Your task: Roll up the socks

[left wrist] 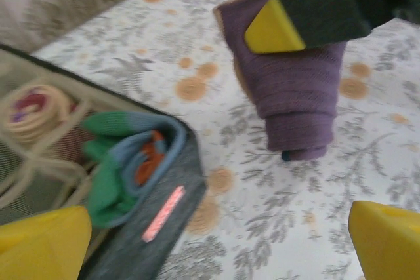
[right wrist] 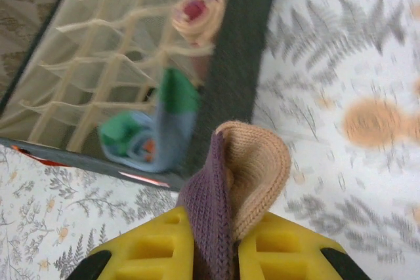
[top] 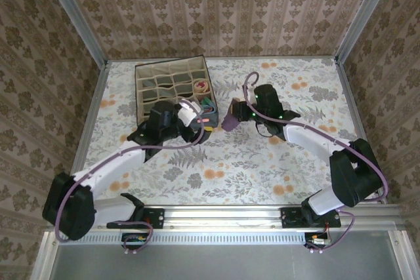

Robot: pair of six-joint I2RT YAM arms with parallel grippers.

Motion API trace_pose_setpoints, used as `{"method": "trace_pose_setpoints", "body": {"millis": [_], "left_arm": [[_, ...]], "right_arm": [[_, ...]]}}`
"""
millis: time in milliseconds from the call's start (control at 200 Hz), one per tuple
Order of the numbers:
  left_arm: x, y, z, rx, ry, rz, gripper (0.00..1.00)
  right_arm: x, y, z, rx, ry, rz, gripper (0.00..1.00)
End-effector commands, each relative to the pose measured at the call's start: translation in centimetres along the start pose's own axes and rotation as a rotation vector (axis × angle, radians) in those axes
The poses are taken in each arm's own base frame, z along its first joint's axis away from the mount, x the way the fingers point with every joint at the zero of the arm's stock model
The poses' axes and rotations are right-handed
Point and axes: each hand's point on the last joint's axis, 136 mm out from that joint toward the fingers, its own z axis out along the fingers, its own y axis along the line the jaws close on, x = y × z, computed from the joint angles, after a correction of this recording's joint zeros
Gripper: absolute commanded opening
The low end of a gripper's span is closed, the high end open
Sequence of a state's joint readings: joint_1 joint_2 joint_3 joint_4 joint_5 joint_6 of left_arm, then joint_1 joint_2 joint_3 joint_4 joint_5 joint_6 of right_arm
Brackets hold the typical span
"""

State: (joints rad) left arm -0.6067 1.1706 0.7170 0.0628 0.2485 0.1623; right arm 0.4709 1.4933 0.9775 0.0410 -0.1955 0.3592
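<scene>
Flowery cloth on the worktop [top: 275, 162], busy wallpaper [top: 216, 11] all round. So the purple sock [top: 230, 122] with the tan toe is bunched up and dangling just off the near corner of the box [top: 140, 96]. The right claw [right wrist: 209, 244] is clenched on its upper end. Can't tell if the bottom touches the cloth.

It's soft, light knit, so I reckon it'll flop and unroll if you only catch a loose edge. Better to squeeze across the thick of the bundle.

The left claw [left wrist: 213, 244] is spread wide with nothing in it, facing the sock. The blue-grey sock [left wrist: 131, 162] sits in the corner compartment, and the peach sock [left wrist: 33, 111] is rolled up a compartment further in.
</scene>
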Motion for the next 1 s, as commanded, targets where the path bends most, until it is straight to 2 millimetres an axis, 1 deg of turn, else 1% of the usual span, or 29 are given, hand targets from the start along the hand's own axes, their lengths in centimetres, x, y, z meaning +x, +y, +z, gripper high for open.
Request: {"method": "trace_pose_setpoints", "body": {"millis": [0, 50, 130, 170, 180, 195, 215, 315, 335, 400, 440, 480, 540, 575, 650, 720, 815, 920, 995], "left_arm": [[1.9, 4.9, -2.3, -0.28, 0.078, -0.084, 1.0], [2.2, 6.5, -3.2, -0.332, 0.099, -0.177, 1.0], [2.5, 7.8, -4.2, -0.344, 0.142, -0.268, 1.0], [2.6, 7.9, -4.4, -0.34, 0.161, -0.286, 1.0], [2.8, 8.5, -4.7, -0.357, 0.166, -0.299, 1.0], [2.9, 8.9, -4.8, -0.368, 0.169, -0.306, 1.0], [2.9, 9.2, -5.0, -0.379, 0.174, -0.315, 1.0], [3.2, 10.3, -5.7, -0.421, 0.17, -0.355, 1.0], [3.3, 10.6, -5.9, -0.428, 0.164, -0.367, 1.0], [3.6, 11.3, -6.4, -0.45, 0.15, -0.418, 1.0], [3.9, 11.9, -6.7, -0.461, 0.143, -0.469, 1.0], [4.2, 12.1, -6.8, -0.432, 0.14, -0.514, 1.0], [4.4, 12.0, -6.7, -0.362, 0.145, -0.56, 1.0], [4.6, 12.0, -6.7, -0.341, 0.149, -0.579, 0.98], [5.0, 11.9, -6.3, -0.302, 0.146, -0.606, 0.9], [5.6, 11.9, -5.9, -0.29, 0.154, -0.622, 0.81], [6.5, 12.0, -5.4, -0.282, 0.187, -0.655, 0.71], [8.0, 12.2, -4.6, -0.275, 0.242, -0.697, 0.63], [8.8, 12.0, -4.0, -0.255, 0.273, -0.718, 0.58]], "right_arm": [[-3.6, 2.7, -0.3, -0.01, -0.045, -0.214, 0.0], [-4.9, 3.8, 0.3, -0.013, -0.061, -0.256, 0.0], [-6.7, 5.2, 1.6, -0.029, -0.08, -0.302, 0.0], [-7.5, 6.0, 2.3, -0.04, -0.089, -0.321, 0.0], [-7.6, 6.2, 2.5, -0.043, -0.09, -0.327, 0.0], [-7.9, 6.5, 2.9, -0.049, -0.092, -0.335, 0.0], [-7.8, 6.7, 3.4, -0.055, -0.086, -0.344, 0.0], [-9.0, 9.1, 5.5, -0.094, -0.096, -0.403, 0.0], [-8.9, 9.5, 6.1, -0.099, -0.089, -0.415, 0.0], [-9.4, 10.8, 7.4, -0.114, -0.09, -0.455, 0.0], [-9.2, 11.3, 8.5, -0.117, -0.081, -0.478, 0.0], [-9.3, 11.9, 9.2, -0.12, -0.078, -0.499, 0.0], [-9.2, 12.5, 10.4, -0.126, -0.072, -0.532, 0.0], [-9.1, 12.8, 11.0, -0.128, -0.068, -0.552, 0.0], [-8.3, 13.0, 12.4, -0.126, -0.048, -0.589, 0.0], [-7.7, 13.2, 13.4, -0.125, -0.036, -0.62, 0.0], [-6.8, 12.9, 14.8, -0.117, -0.011, -0.646, 0.0], [-5.8, 12.3, 16.2, -0.097, 0.022, -0.673, 0.0], [-5.5, 12.0, 16.8, -0.086, 0.028, -0.689, 0.0]]}}
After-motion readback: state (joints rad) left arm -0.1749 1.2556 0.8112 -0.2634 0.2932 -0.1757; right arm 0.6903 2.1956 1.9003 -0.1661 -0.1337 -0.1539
